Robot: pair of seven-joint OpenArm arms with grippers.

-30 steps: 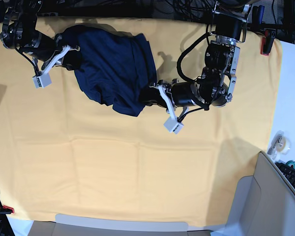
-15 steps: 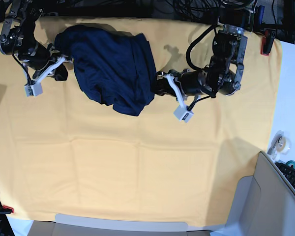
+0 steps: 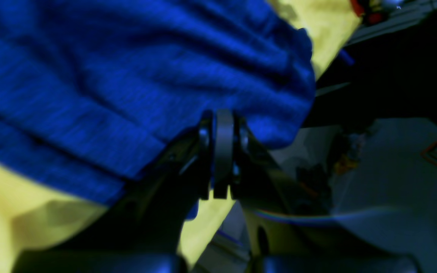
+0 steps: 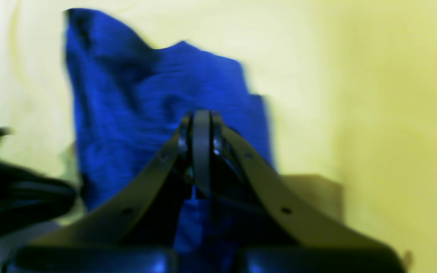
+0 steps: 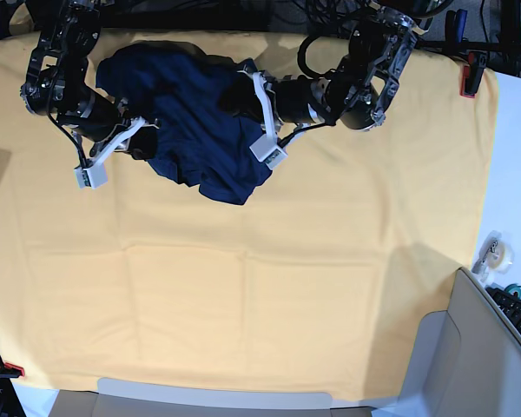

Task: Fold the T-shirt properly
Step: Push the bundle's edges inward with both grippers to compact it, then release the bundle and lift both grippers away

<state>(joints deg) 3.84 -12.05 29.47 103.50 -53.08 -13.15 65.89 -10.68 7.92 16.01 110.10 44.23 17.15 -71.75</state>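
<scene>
The T-shirt (image 5: 195,122) lies bunched in a navy heap at the top middle of the yellow cloth (image 5: 269,287). My left gripper (image 5: 239,91) lies over its upper right part. In the left wrist view the left gripper (image 3: 224,113) is shut, its tips in the air above the T-shirt (image 3: 108,76). My right gripper (image 5: 146,142) sits at the heap's left edge. It is shut too, as the right wrist view shows the right gripper (image 4: 202,113) over the T-shirt (image 4: 146,106). No fabric shows between either pair of fingers.
Red clamps (image 5: 471,76) pin the yellow cloth at its corners. A tape roll (image 5: 493,252) and a keyboard (image 5: 517,313) lie on the white strip at the right. A grey box (image 5: 469,356) stands at the bottom right.
The left arm swung from the shirt's lower right edge up and over its upper right part. The right arm moved down along the left edge. The heap kept roughly its outline.
</scene>
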